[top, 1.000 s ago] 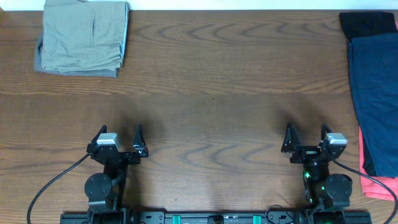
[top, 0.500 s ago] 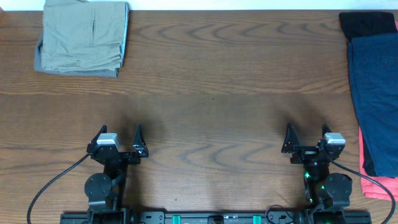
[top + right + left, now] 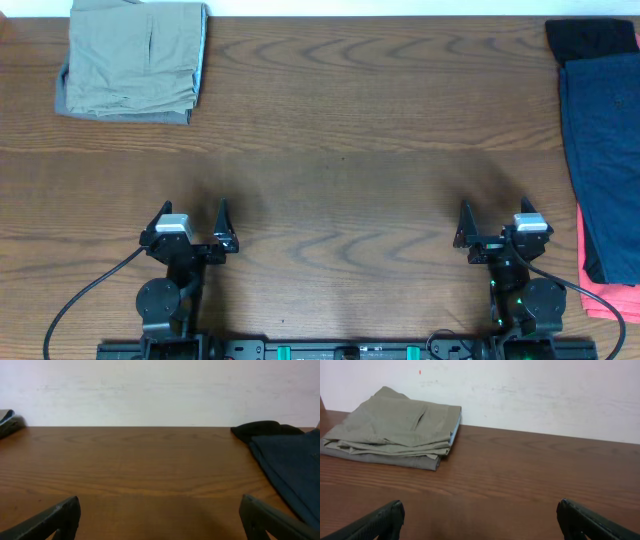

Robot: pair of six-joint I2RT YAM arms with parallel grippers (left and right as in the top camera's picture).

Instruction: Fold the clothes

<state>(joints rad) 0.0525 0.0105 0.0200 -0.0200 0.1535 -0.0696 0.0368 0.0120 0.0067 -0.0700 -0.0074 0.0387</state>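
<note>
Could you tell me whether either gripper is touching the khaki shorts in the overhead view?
No, the left gripper and right gripper both stand open, well apart from the khaki shorts lying folded in the far-left corner.

khaki shorts [image 3: 135,60]: 1 | navy garment [image 3: 605,150]: 1 | black garment [image 3: 590,38]: 1 | pink garment [image 3: 630,300]: 1 | arms [image 3: 165,295]: 2

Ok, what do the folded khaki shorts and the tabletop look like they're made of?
Khaki shorts: likely woven cotton, matte, soft creases and a stitched seam. Tabletop: wood or wood-look laminate, dark brown, smooth with slight sheen; grain shows, real or printed unclear.
</note>
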